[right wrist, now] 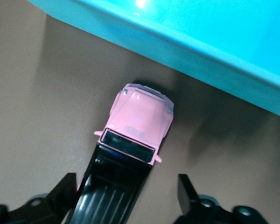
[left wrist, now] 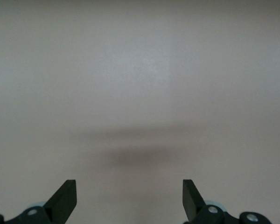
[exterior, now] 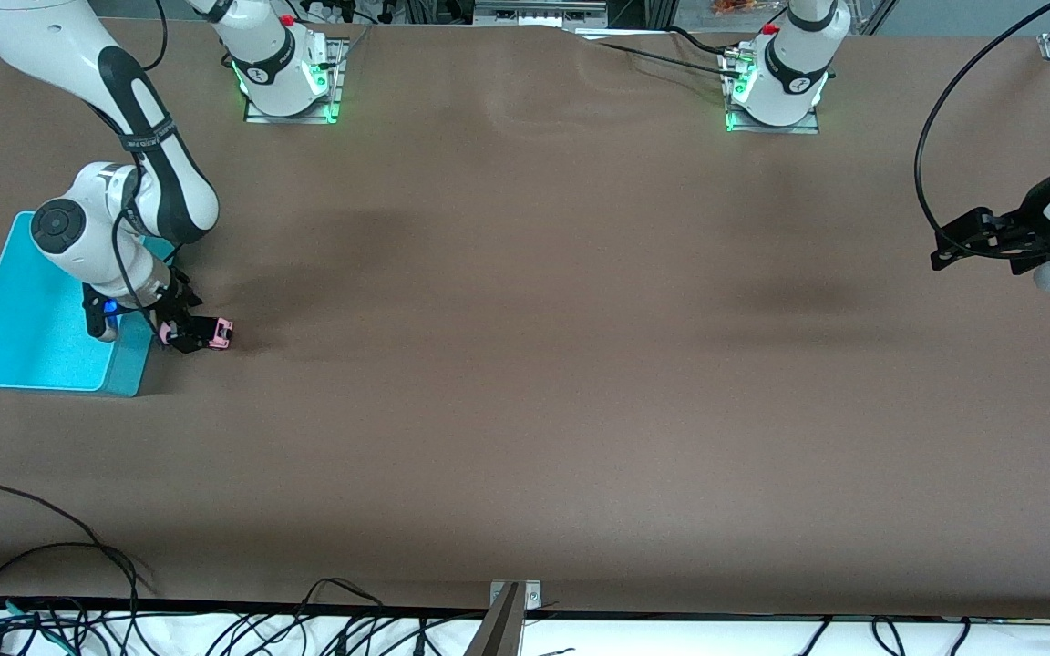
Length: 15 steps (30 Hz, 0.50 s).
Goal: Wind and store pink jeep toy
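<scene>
The right arm, white with black joints, reaches from its base down to the tabletop's right-arm end, its wrist bent low, and its black two-finger end effector point(exterior: 195, 335) sits just above the tabletop; in the right wrist view the two dark fingers point(right wrist: 65, 186) stand spread wide apart. The left arm waits at its own end of the tabletop, its black end effector point(exterior: 949, 251) held high in the air and pointing down, its fingers point(left wrist: 65, 193) likewise parted with bare space between them.
</scene>
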### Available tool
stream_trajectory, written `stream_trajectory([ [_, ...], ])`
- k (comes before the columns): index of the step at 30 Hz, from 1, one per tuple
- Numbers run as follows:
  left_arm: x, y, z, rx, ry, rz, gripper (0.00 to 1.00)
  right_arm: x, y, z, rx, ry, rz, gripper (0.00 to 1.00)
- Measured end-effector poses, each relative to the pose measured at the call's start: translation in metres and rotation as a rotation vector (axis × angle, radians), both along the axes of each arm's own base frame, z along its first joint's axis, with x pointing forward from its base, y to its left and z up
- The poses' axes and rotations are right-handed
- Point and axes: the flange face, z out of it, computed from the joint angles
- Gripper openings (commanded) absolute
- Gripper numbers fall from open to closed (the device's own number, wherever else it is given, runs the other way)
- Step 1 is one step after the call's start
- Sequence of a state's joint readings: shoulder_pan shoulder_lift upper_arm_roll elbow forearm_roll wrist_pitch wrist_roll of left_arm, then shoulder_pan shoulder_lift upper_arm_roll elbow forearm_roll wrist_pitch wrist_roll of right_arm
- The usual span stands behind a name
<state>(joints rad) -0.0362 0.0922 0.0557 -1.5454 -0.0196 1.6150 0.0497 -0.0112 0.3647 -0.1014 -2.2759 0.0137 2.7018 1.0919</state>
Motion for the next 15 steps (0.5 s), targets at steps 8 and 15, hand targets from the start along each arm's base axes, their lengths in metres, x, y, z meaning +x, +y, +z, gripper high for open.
stream_trajectory([
  [8,0.0050,0.0007,-0.0020,0.001,-0.004,0.002,1.00,0.0001,-0.0081,0.0017,-0.004,-0.005,-0.018,0.00],
  [15,0.0090,0.0052,-0.0061,0.002,0.000,0.011,1.00,0.0003,-0.0078,0.0024,-0.003,-0.006,-0.017,0.00],
])
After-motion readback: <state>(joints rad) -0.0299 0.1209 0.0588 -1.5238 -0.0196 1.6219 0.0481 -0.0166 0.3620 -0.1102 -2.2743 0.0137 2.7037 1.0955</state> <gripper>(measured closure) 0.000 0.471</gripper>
